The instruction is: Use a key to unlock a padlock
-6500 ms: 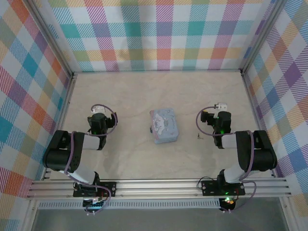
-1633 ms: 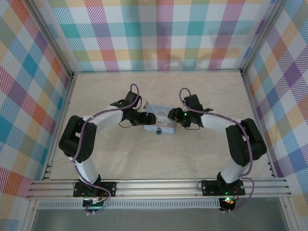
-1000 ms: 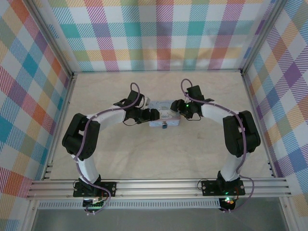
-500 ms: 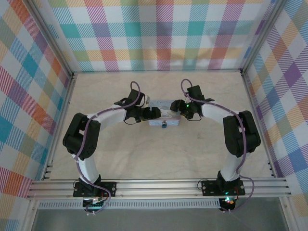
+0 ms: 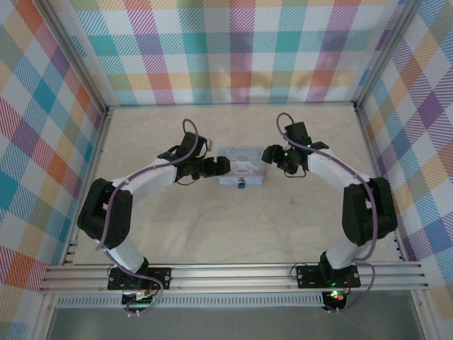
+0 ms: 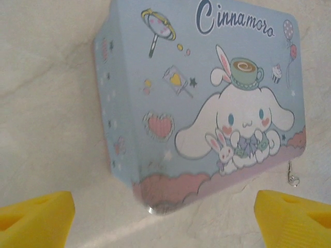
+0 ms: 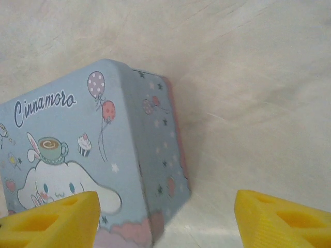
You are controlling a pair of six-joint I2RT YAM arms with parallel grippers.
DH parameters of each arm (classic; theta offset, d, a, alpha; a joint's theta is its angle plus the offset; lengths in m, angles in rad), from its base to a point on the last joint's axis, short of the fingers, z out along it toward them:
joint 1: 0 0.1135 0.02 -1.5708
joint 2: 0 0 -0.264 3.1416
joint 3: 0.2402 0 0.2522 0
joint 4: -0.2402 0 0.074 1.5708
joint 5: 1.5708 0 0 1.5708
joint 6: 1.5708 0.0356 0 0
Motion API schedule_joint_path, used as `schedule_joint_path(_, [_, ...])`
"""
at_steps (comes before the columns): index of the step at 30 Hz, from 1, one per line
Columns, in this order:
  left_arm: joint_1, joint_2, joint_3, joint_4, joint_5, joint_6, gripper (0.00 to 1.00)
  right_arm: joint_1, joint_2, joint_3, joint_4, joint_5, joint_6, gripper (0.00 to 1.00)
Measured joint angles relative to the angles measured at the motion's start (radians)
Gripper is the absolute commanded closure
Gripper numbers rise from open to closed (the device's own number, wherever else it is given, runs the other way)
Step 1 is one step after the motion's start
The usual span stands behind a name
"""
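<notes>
Tin (image 5: 241, 164) lies between left end effector (image 5: 225, 165) and right end effector (image 5: 268, 153).

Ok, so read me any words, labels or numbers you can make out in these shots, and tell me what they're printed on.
"Cinnamoro": dark blue script across the top of the lid of the blue tin, legible in both wrist views.
The tin's print in the top external view is too small to read.
No other words or numbers can be made out.
</notes>
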Motion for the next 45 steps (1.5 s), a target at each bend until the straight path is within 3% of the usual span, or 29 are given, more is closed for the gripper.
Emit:
schedule_joint_path(5, [-0.057,-0.106,-0.066,-0.032,-0.040,-0.004,0.12,0.000,-0.119,-0.060,-0.132,0.127,-0.013,0.39])
schedule_joint_path(8, [-0.136,-0.151,-0.091,-0.038,-0.085,-0.016,0.12,0.000,-0.147,-0.117,-0.187,0.166,-0.009,0.43])
schedule_joint_path(14, [-0.317,-0.166,-0.098,-0.032,-0.196,-0.023,0.13,-0.001,-0.156,-0.220,-0.233,0.181,0.024,0.48])
schedule_joint_path(19, [-0.394,-0.153,-0.093,-0.031,-0.256,-0.020,0.13,-0.001,-0.132,-0.265,-0.219,0.165,0.062,0.51])
schedule_joint_path(31, [-0.443,-0.094,-0.076,-0.029,-0.294,-0.014,0.14,-0.001,-0.056,-0.293,-0.159,0.154,0.103,0.61])
schedule_joint_path(45, [-0.445,-0.094,-0.075,-0.028,-0.300,-0.014,0.14,-0.001,-0.018,-0.293,-0.119,0.151,0.119,0.93])
